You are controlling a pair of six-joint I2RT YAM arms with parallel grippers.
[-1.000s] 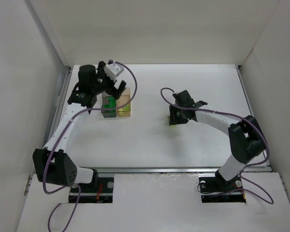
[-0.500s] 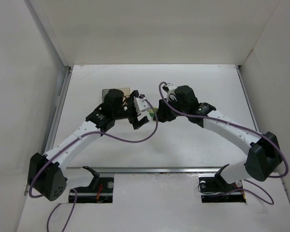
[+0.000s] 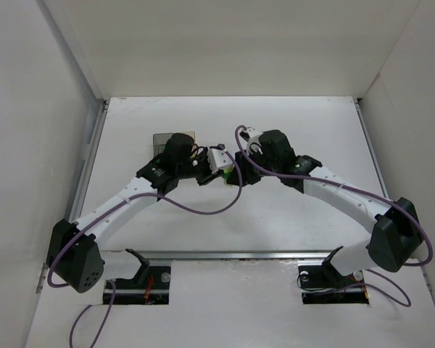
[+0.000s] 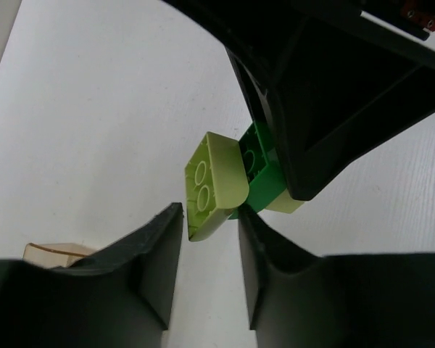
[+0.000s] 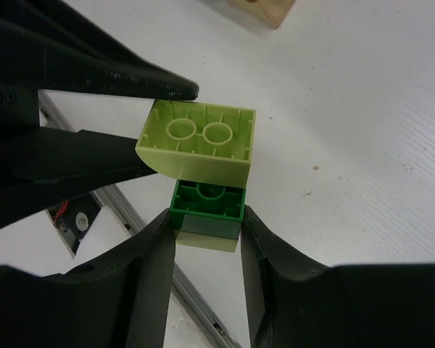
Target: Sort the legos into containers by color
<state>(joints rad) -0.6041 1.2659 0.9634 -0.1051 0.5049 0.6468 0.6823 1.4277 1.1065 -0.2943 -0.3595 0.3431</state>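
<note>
green lego (image 5: 207, 199), one, is sitting clenched in right gripper (image 5: 207, 217); left gripper (image 4: 210, 217) is straddling one pale lego (image 4: 214, 177), grasp unclear.

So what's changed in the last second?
The left arm swung away from above the containers to the middle, and the right arm reached left to meet it. The left jaws now flank the pale brick stuck on the dark green brick that the right jaws grip. The containers have not moved.
</note>
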